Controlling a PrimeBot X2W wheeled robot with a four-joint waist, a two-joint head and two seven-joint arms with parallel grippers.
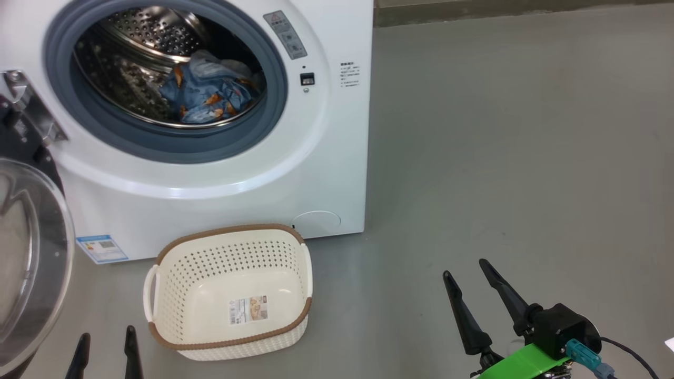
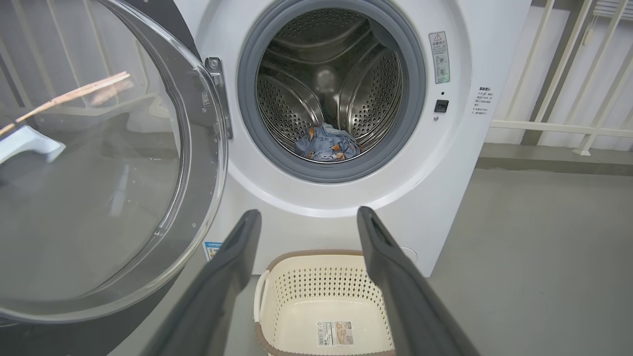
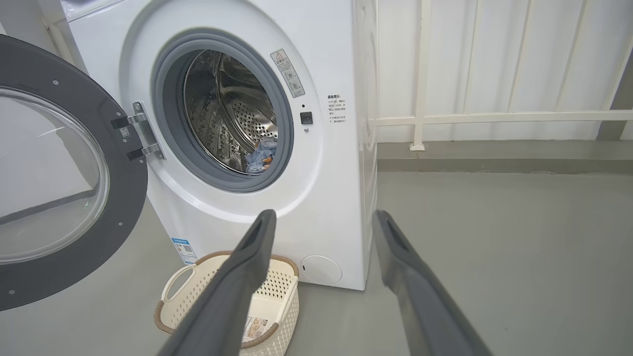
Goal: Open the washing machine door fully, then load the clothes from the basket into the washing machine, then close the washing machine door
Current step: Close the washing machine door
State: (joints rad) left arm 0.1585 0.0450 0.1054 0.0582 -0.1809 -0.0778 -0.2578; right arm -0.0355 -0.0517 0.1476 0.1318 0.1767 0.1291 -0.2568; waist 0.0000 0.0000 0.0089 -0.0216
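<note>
Down at the lower left of the head view, my left gripper [image 1: 107,339] hangs released, jaws spread and holding nothing, just beside the washing machine door [image 1: 31,252]. My right gripper [image 1: 465,268] is likewise spread and bare, over the floor [image 1: 500,158], well apart from the machine. Between them the basket [image 1: 231,230] stands on the floor at the foot of the washing machine [image 1: 326,158], with nothing in it but its label sticker [image 1: 247,309]. The clothes [image 1: 208,92] lie bunched low in the drum [image 1: 137,31], toward the front. I judge that only the closing is left.

Several things could spoil it. A fold near the drum's lip could get pinched against the gasket [image 1: 158,142] and keep the latch from catching. My fingers could skid off the bulging glass if I push there and not on the black rim. The door's lower edge may brush the basket on its swing, though I cannot tell whether it would clear it. A weak push could leave the door resting unlatched.

Much of the door is cut off at the head view's left edge, and I cannot make out its handle or catch. The cloth hides the drum floor beneath it
</note>
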